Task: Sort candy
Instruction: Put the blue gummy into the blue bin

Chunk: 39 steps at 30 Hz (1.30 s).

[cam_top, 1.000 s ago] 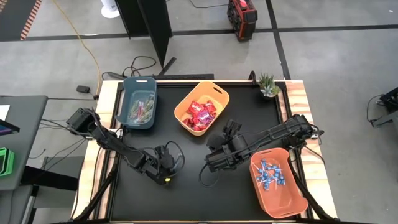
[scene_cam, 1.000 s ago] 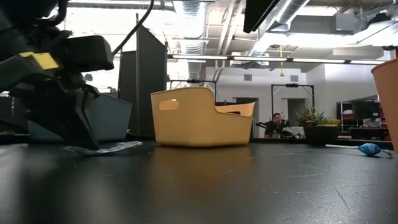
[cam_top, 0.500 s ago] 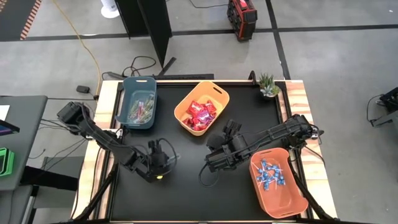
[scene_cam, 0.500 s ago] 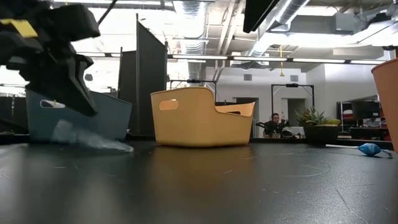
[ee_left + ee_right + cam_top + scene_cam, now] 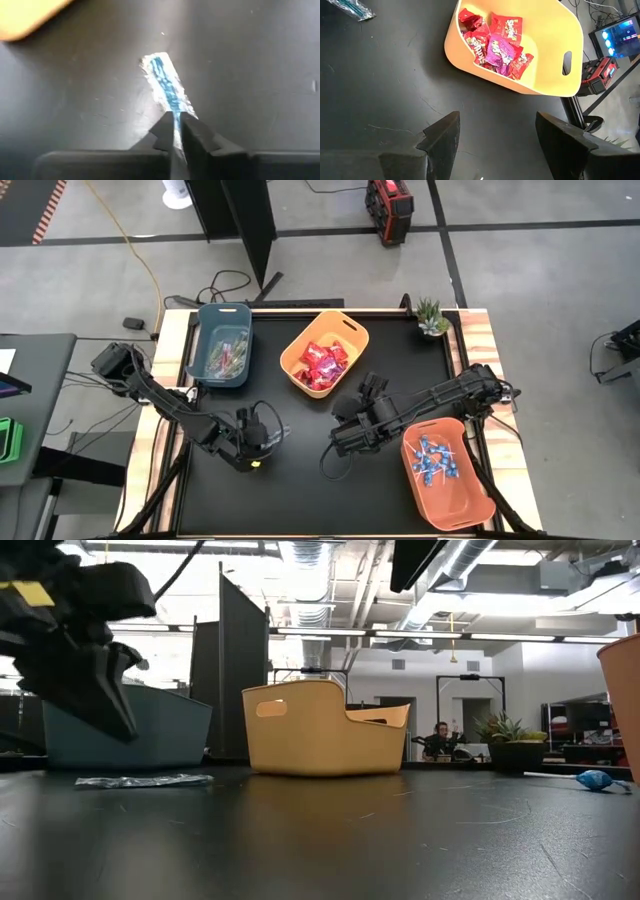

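I see the left gripper (image 5: 268, 435) low over the front-left part of the black table top (image 5: 300, 490), fingers (image 5: 195, 137) pinched nearly together, only a narrow slit between them. In the left wrist view a thin clear stick packet with blue print (image 5: 167, 90) lies flat on the table, its near end running into that slit. I can't tell whether the fingers actually grip it or just straddle it. In the low view the packet (image 5: 145, 780) lies on the surface with the gripper (image 5: 110, 720) raised just above it, slightly off to one side.

The right gripper (image 5: 338, 442) hangs near the table middle, fingers (image 5: 442, 137) spread wide, nothing between them.

Candy placement:
- shiny red and magenta square packets (image 5: 322, 363) piled in the yellow plastic bin (image 5: 352, 332) at the back centre, also clear in the right wrist view (image 5: 497, 47)
- blue-wrapped lollipops on white sticks (image 5: 433, 461) in the orange plastic bin (image 5: 470, 510) at the front right
- thin green-pink stick packets (image 5: 226, 353) in the blue-grey plastic bin (image 5: 222, 310) at the back left
- one lone blue lollipop (image 5: 595, 779) on the table at the right of the low view, beside the orange bin

A small potted plant (image 5: 432, 317) stands at the back right corner. A person (image 5: 442, 738) shows far off in the room behind.
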Available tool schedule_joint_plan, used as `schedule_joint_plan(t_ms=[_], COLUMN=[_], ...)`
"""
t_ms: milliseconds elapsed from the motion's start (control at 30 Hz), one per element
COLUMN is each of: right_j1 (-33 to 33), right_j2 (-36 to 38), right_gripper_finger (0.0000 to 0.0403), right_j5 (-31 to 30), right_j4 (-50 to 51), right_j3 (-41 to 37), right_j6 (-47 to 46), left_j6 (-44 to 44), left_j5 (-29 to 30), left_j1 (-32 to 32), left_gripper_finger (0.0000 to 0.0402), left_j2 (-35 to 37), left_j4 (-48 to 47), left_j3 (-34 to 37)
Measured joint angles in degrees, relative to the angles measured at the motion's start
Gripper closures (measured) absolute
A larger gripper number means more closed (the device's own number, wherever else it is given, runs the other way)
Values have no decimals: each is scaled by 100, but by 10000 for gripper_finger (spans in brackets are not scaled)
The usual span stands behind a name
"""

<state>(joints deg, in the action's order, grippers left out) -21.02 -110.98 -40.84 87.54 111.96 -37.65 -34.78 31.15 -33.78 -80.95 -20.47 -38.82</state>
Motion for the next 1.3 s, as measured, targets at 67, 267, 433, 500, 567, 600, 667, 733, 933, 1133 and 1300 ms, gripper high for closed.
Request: schedule_joint_plan(t_ms=[67, 267, 433, 500, 567, 600, 667, 733, 933, 1133, 1300], right_j1=[1, 0, 1, 0, 0, 0, 0, 0, 0, 2, 0], right_j2=[0, 0, 0, 0, 0, 0, 0, 0, 0, 0, 0], right_gripper_finger=[127, 127, 127, 127, 127, 127, 127, 127, 127, 127, 127], right_j5=[0, 0, 0, 0, 0, 0, 0, 0, 0, 0, 0], right_j4=[-33, -82, -94, -102, -108, -109, -114, -117, -133, -146, -150], right_j3=[0, 0, 0, 0, 0, 0, 0, 0, 0, 0, 0], right_j6=[2, 20, 21, 22, 26, 26, 24, 24, 24, 24, 24], left_j6=[-158, -630, -719, -702, -717, -737, -781, -846, -896, -901, -864], left_j5=[-119, -143, -227, -276, -294, -344, -418, -424, -425, -380, -329], left_j1=[0, -2, -2, -2, -2, -1, 2, 2, 4, 7, 4], left_gripper_finger=[346, 215, 127, 109, 102, 101, 101, 105, 133, 163, 167], left_j2=[-84, -169, -170, -170, -170, -170, -170, -170, -170, -168, -157], left_j4=[48, 91, 97, 174, 178, 204, 240, 354, 560, 720, 1103], left_j3=[10, 19, 21, 74, 129, 161, 226, 321, 490, 671, 876])
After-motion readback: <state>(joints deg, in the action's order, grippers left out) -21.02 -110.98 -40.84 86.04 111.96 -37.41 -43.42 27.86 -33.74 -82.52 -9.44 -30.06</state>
